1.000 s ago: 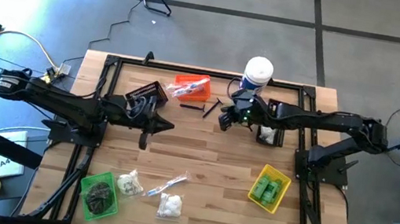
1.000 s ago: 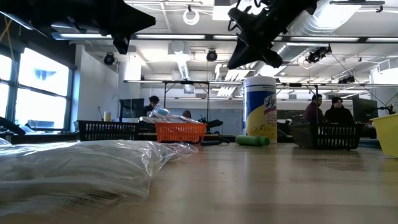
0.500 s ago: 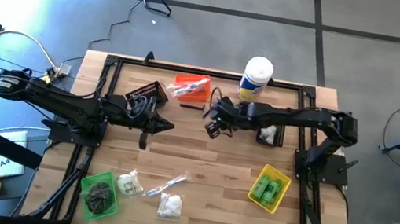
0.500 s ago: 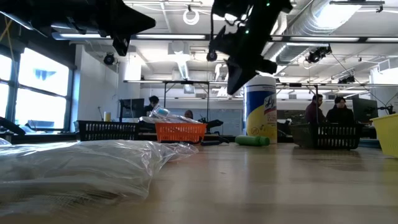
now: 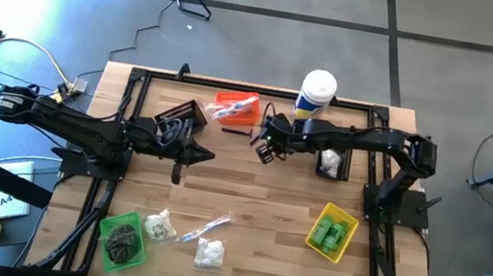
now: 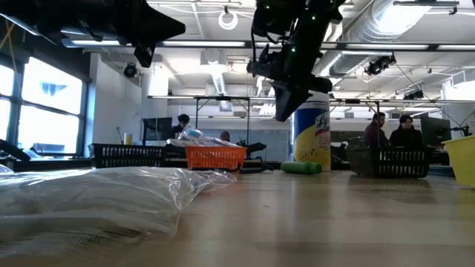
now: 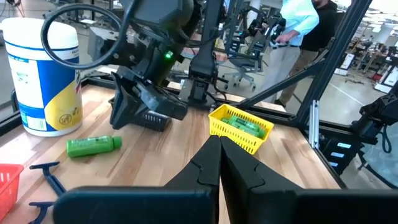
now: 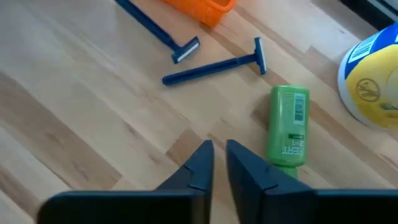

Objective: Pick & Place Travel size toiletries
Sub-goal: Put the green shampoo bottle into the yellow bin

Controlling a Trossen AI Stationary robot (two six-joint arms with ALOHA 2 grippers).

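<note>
A green mini bottle [image 8: 288, 127] lies on its side on the wood beside the white canister [image 8: 373, 81]. Two blue razors [image 8: 214, 64] lie next to the orange bin [image 5: 236, 107]. My right gripper [image 8: 219, 149] hangs above the table near the bottle's cap end, tipped steeply down. Its fingers stand a narrow gap apart with nothing between them; in the high view it is over the far middle [image 5: 267, 151]. My left gripper [image 7: 219, 149] waits shut and level at the table's left [image 5: 195, 155]. More green bottles fill the yellow bin [image 5: 332, 231].
A black bin [image 5: 180, 120] stands under my left arm and another [image 5: 329, 165] under my right arm. A green bin [image 5: 123, 240], bags of white puffs [image 5: 208, 252] and a clear-wrapped packet [image 5: 209, 225] lie near the front left. Bare wood spans the middle.
My right gripper has come down from beside the canister's top and gone a little toward the table's left edge. It has tipped from a shallow slant to pointing steeply down over the green bottle.
</note>
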